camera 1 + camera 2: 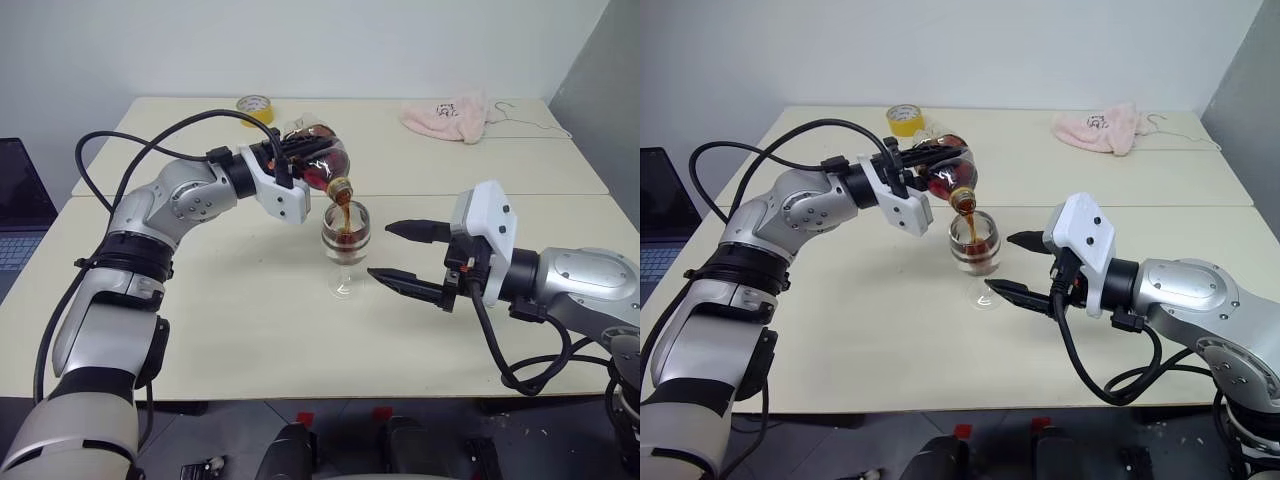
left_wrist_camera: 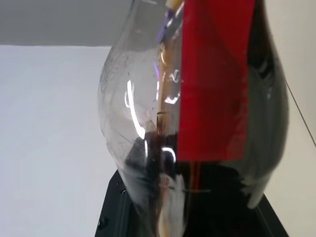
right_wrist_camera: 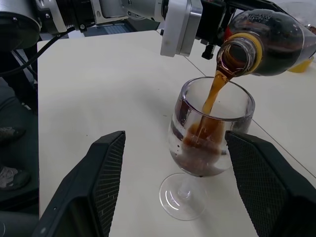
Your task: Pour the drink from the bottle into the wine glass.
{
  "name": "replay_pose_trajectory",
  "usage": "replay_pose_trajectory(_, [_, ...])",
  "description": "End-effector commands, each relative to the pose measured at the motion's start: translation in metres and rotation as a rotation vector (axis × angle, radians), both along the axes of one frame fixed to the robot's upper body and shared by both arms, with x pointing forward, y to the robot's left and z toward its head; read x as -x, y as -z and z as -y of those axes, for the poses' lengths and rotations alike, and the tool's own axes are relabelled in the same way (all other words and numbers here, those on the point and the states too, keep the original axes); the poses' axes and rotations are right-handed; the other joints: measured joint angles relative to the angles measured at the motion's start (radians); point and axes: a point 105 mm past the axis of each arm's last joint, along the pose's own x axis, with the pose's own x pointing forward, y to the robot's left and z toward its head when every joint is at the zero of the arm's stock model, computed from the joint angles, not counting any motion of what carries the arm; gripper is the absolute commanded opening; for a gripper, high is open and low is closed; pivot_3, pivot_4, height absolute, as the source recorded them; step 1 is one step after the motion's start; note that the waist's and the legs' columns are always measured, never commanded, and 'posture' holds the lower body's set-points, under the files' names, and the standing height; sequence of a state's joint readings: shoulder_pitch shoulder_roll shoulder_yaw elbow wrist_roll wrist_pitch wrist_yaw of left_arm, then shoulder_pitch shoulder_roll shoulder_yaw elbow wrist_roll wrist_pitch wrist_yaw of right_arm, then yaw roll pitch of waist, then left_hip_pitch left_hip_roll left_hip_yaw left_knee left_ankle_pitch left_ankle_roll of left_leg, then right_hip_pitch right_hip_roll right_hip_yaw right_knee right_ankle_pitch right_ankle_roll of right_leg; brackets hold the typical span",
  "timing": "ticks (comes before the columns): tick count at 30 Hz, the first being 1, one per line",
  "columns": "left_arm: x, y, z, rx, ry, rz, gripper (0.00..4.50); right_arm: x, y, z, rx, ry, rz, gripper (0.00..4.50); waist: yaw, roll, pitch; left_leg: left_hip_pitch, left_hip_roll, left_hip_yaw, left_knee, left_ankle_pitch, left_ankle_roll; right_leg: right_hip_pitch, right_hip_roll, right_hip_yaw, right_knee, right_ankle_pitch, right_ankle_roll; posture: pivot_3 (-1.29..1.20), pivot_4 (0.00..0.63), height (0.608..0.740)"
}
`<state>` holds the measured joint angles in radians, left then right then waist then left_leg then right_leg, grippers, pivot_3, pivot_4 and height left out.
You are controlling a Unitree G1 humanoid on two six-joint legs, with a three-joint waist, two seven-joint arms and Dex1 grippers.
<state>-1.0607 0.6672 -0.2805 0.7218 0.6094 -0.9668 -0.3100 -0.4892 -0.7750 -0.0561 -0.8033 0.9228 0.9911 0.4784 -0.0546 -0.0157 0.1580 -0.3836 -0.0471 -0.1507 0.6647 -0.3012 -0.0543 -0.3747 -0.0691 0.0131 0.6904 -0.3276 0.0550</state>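
My left claw [image 1: 300,160] is clamped shut on the bottle [image 1: 318,165], which is held tipped over above the table [image 1: 200,310], its open mouth angled down directly over the wine glass [image 1: 345,245]. The cap is off. A thin stream of the drink [image 3: 210,101] runs from the bottle mouth into the bowl of the glass. The glass stands upright on the table, just right of my left claw, its bowl roughly one third to one half full of dark liquid. Dark drink remains in the tilted bottle, so I judge the pour to be in progress and not complete.

My right claw [image 1: 408,255] is spread open and grips nothing. It sits to the right of the glass, one finger on the near side and one on the far side, both apart from the bowl.

Remaining steps, as I judge them: continue the pour to the wanted level, then tilt the bottle upright and set it down

At the far edge of the table lie a yellow tape roll [image 1: 254,105] and, farther right, a pink cloth [image 1: 447,117]
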Motion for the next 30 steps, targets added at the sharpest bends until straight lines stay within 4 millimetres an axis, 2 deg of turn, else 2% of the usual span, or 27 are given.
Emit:
replay_pose_trajectory(1, [0.0030, -0.0201, -0.0012, 0.028, 0.010, 0.066, 0.84, 0.0047, -0.0066, -0.0023, -0.011, -0.017, 0.045, 3.46, 0.000, 0.000, 0.000, 0.000, 0.000, 0.000, 0.000, 0.000, 0.000, 0.000, 0.000, 0.000, 0.000, 0.000, 0.000, 0.00, 0.150, 0.740])
replay_pose_trajectory(30, [-0.0010, -0.0165, -0.0078, 0.028, -0.018, 0.061, 0.84, 0.0055, -0.0063, -0.0024, -0.012, -0.020, 0.042, 3.46, 0.000, 0.000, 0.000, 0.000, 0.000, 0.000, 0.000, 0.000, 0.000, 0.000, 0.000, 0.000, 0.000, 0.000, 0.000, 0.00, 0.150, 0.740])
